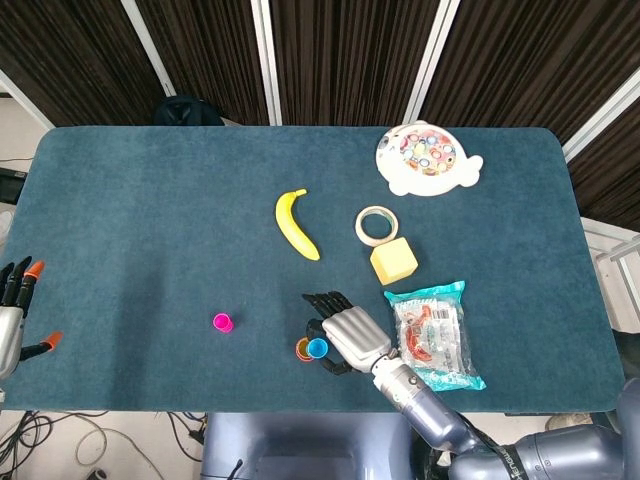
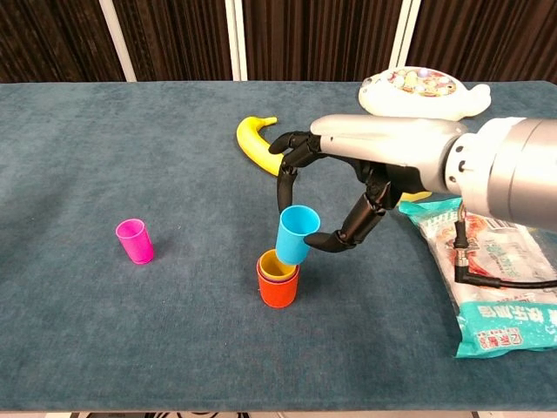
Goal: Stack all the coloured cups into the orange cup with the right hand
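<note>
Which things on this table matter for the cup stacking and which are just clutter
Job: blue cup in the right hand, orange cup stack, pink cup.
Clutter: banana, tape roll, yellow block, snack packet, fish toy.

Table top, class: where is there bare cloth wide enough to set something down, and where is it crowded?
Bare cloth: the whole far-left stretch behind the pink cup, left of the banana; also the near-left corner by the idle left hand. Crowded: the right half, with tape roll, yellow block, snack packet and the right hand holding the blue cup over the orange cup.
</note>
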